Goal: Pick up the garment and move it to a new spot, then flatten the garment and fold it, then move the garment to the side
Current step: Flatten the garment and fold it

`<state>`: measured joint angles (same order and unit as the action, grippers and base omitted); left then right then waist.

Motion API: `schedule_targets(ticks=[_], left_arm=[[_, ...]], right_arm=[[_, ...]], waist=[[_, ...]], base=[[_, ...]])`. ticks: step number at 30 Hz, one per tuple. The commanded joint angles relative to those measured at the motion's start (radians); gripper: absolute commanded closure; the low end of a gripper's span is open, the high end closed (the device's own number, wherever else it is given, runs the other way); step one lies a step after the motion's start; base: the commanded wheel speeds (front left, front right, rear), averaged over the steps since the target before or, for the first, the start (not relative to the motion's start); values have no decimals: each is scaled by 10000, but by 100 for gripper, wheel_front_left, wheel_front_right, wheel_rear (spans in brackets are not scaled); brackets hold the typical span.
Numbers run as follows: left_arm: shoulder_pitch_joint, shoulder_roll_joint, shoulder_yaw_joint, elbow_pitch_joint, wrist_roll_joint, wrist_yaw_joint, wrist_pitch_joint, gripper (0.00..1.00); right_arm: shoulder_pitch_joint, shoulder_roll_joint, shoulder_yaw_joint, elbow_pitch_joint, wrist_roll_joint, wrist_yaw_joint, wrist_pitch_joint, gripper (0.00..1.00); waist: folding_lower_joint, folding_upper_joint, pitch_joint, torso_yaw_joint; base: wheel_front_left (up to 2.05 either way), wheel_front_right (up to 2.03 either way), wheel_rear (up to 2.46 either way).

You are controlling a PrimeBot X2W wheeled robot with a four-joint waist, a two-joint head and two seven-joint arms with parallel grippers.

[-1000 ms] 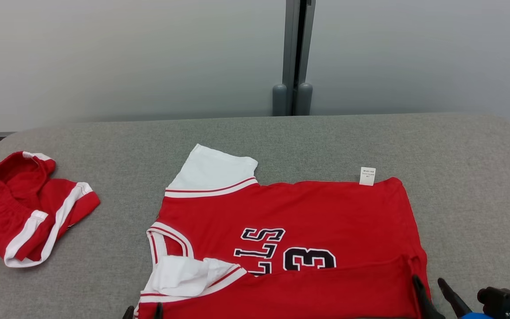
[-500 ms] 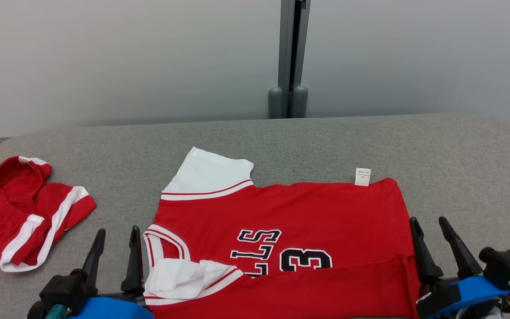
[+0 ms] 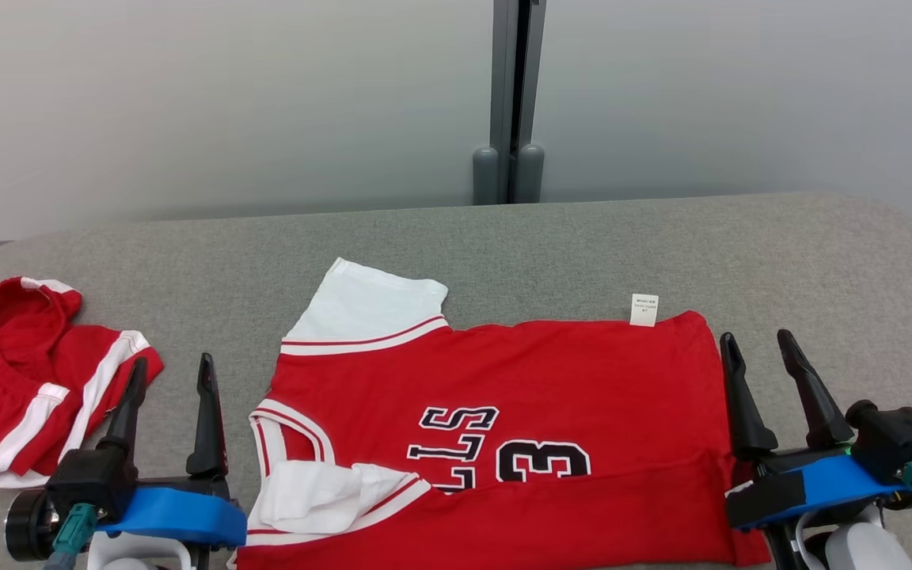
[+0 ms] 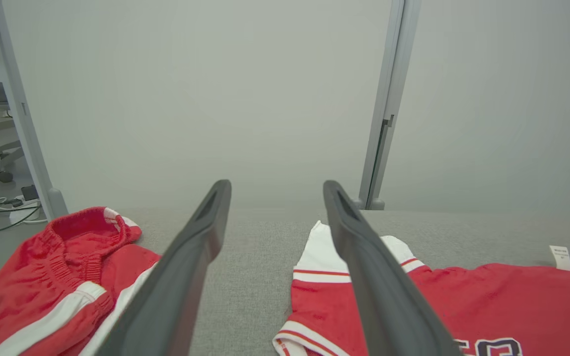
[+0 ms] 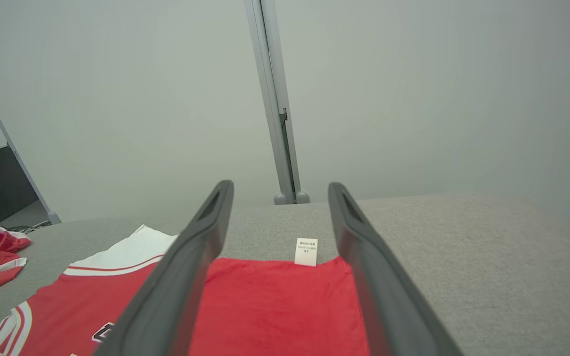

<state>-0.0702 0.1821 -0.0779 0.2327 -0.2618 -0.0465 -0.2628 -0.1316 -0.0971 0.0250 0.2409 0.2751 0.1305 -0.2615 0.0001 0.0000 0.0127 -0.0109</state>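
left gripper (image 3: pixel 172 360) and right gripper (image 3: pixel 755 336) wide apart and empty, either side of red jersey (image 3: pixel 543 372)

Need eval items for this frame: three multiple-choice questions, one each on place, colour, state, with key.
1. Where do the red shorts lie relative to the jersey? A) on it B) to the robot's left, apart from it C) to its right
2. What colour is the jersey's far sleeve? A) black B) blue C) white
3. The left gripper and right gripper are: A) both open, empty B) both shut on the jersey C) left shut on shorts
Key: 1 B: bare table between them. 2 C: white above striped trim. 3 A: fingers apart, nothing between.
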Motion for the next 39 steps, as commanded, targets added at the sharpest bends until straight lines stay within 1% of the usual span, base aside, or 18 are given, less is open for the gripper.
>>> schedule_targets(ticks=[1, 10, 19, 33, 36, 39], left_arm=[[-151, -44, 34, 156, 181, -61, -26, 0], [-193, -215, 253, 829, 637, -159, -26, 0], [-213, -308, 512, 1103, 883, -278, -27, 0], [-238, -459, 742, 1179, 1152, -405, -27, 0], [-346, -457, 810, 1211, 1179, -461, -27, 0], [-768, -320, 781, 1277, 1236, -534, -27, 0]], right_arm=[[-43, 81, -50, -14, -181, 5, -46, 0], [430, 296, -293, 226, -454, 5, -44, 0], [638, 361, -315, 336, -595, 5, -45, 0], [579, 337, -260, 501, -634, 5, -44, 0], [458, 259, -295, 559, -608, 5, -44, 0], [29, 73, -152, 639, -738, 5, -44, 0]], waist=[[-1, 0, -8, 14], [-1, 0, -21, 66], [-1, 0, 35, 87], [-1, 0, 73, 82], [-1, 0, 140, 71], [-1, 0, 350, 12]], base=[[0, 0, 0], [0, 0, 0], [0, 0, 0], [0, 0, 0], [0, 0, 0], [0, 0, 0]])
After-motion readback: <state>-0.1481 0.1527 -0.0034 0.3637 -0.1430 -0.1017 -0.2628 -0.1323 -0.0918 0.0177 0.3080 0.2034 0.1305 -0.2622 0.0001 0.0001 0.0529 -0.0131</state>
